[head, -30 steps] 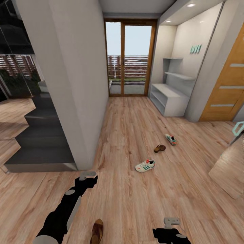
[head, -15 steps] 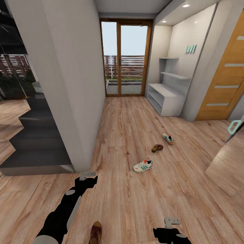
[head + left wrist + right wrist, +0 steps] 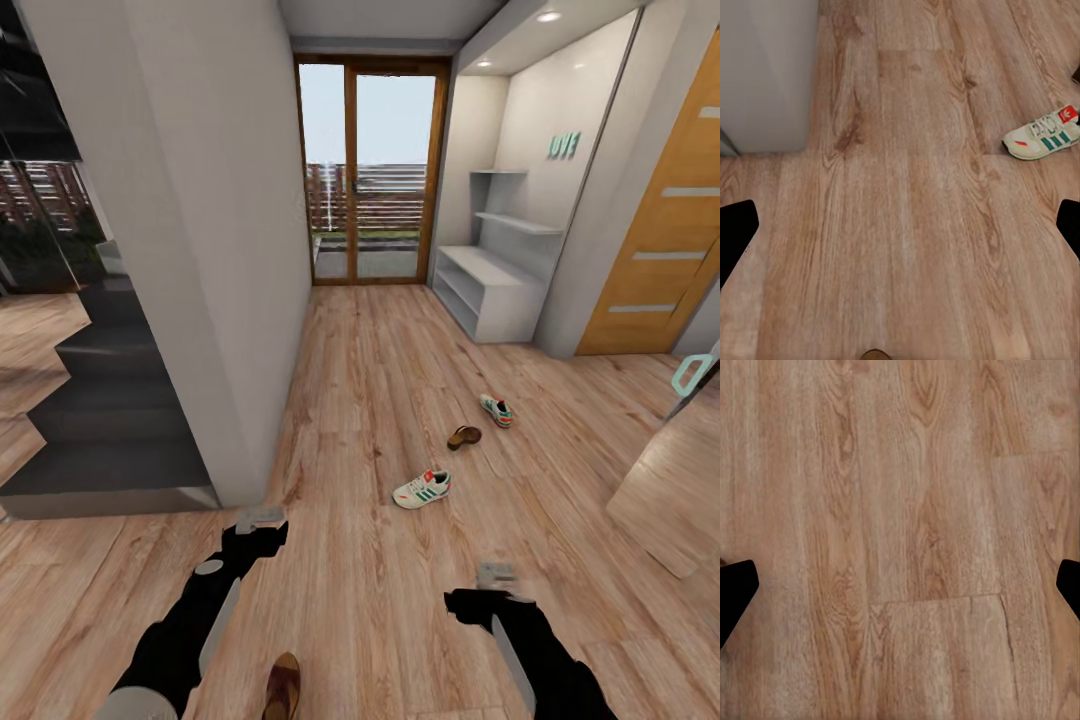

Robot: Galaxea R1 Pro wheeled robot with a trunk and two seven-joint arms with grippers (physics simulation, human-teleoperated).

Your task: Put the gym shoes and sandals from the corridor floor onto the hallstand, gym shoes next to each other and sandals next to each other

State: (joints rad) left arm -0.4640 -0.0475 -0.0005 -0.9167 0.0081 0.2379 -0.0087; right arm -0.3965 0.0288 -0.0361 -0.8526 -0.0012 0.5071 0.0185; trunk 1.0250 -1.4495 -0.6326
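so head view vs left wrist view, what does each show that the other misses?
Head only: the far gym shoe, a sandal beside it, a second sandal near the robot's base, the white shelf unit in the alcove, the balcony door, the grey stairs, and both arms with the left tool and right tool.
Left wrist only: close floor grain between its open fingertips.
Both: the near gym shoe, the wood floor and the white wall corner.

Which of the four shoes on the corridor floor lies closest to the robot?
The sandal at the head view's bottom edge, between the arms; the other three lie farther down the corridor.
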